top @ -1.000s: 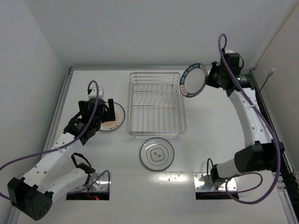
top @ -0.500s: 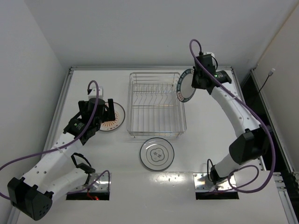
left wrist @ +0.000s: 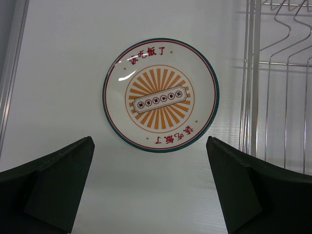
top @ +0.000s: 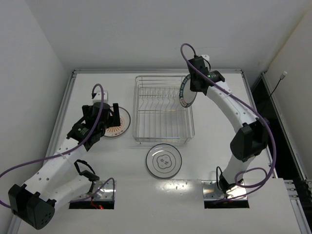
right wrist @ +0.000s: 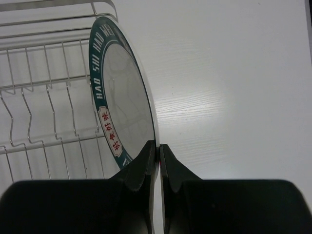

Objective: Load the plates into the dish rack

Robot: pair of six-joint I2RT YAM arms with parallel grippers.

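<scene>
- Rack (top: 164, 141) is sitting dead centre.
- Right gripper (right wrist: 157, 146) is pinching the teal plate (right wrist: 124, 97) upright at its right rim.
- Left gripper (left wrist: 148, 140) is hovering wide open, empty, above the orange plate (left wrist: 161, 95).

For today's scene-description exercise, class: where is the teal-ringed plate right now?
In the top view, the teal-ringed plate stands on edge, pinched in the right hand, at the far right corner of the dish rack.
</scene>
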